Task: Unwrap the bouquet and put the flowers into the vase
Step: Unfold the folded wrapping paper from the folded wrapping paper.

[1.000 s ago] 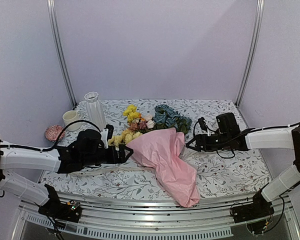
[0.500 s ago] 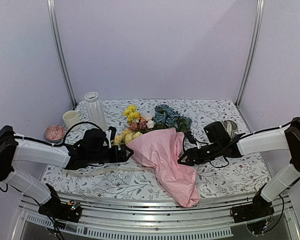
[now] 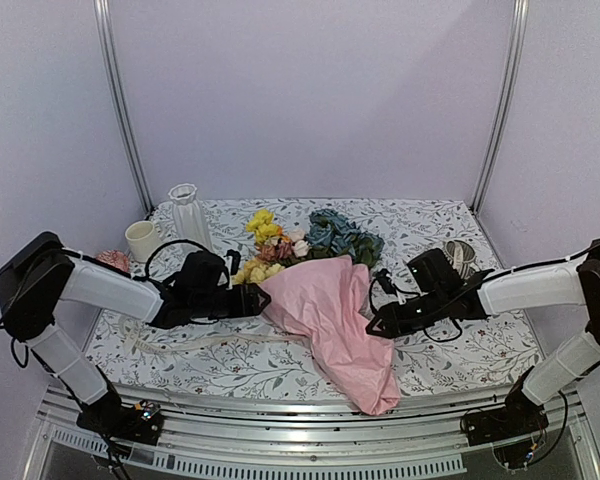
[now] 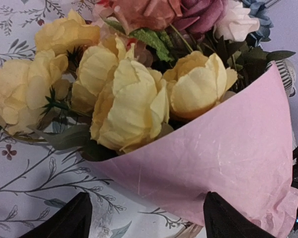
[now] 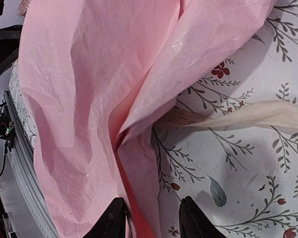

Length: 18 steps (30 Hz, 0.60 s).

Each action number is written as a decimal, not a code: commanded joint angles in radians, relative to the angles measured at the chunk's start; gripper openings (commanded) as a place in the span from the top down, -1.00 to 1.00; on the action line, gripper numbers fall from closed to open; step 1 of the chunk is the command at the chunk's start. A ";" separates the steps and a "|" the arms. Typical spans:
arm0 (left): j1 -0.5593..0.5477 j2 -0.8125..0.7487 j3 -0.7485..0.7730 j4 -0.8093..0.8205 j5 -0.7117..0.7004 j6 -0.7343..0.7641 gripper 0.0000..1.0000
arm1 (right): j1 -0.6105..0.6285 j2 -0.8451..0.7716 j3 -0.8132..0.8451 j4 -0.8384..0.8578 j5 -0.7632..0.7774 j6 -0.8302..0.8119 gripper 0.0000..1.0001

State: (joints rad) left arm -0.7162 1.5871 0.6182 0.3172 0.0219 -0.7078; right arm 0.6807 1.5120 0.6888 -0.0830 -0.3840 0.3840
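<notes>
Spread wide at the left gripper, straddling the paper edge of the bouquet (flowers just ahead). Only slightly apart at the right gripper, astride a paper fold, not pinching.

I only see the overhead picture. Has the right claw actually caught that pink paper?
Observer: Its wrist camera shows a fold of the pink paper between the fingers of the right gripper, but tablecloth shows beside one finger: no pinch yet.
Operator: And the left one?
Observer: The left gripper is wide open, the paper's edge between its fingers, yellow blooms just beyond.
Operator: Any ribbon?
Observer: A pale ribbon runs flat across the tablecloth from under the paper.
</notes>
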 commanded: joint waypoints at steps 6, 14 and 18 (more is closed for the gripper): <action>0.053 0.120 0.089 0.037 0.026 0.063 -0.55 | 0.005 -0.110 -0.102 -0.053 0.131 0.066 0.49; 0.092 0.199 0.131 0.052 0.021 0.088 -0.53 | 0.005 -0.196 -0.162 -0.085 0.234 0.120 0.86; 0.098 0.234 0.167 0.050 0.016 0.109 -0.53 | 0.004 -0.254 -0.168 -0.117 0.273 0.128 0.93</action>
State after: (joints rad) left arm -0.6353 1.7889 0.7403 0.3458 0.0410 -0.6353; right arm 0.6807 1.3186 0.5293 -0.1661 -0.1795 0.4892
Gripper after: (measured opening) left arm 0.763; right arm 0.042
